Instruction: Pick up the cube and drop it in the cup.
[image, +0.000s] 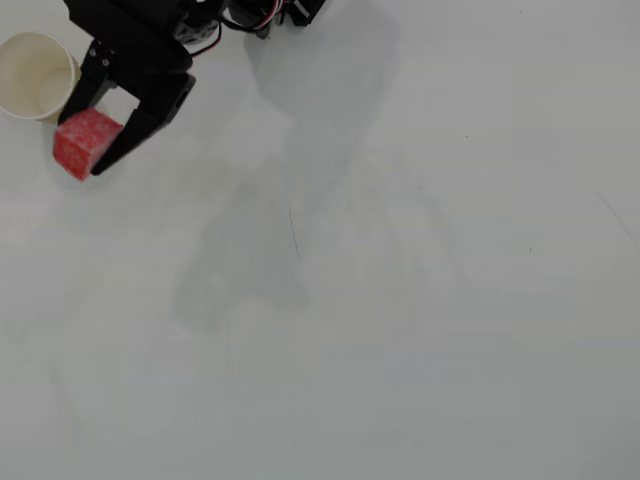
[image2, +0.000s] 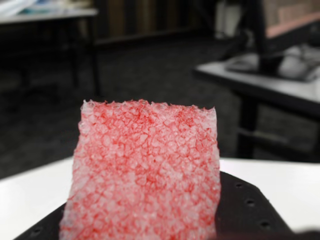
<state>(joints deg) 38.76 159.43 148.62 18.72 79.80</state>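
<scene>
In the overhead view the black arm comes in over the counter's top edge near the top-left corner, its wrist body slanting down and toward the left edge. The gripper (image: 82, 150) points toward the left edge, its two dark fingers (image: 135, 135) spread to either side of the cube (image: 86, 142) and pressed on it. In the wrist view two black fingers (image2: 245, 207), dotted with small holes, slant up from the bottom edge on either side of the cube.
</scene>
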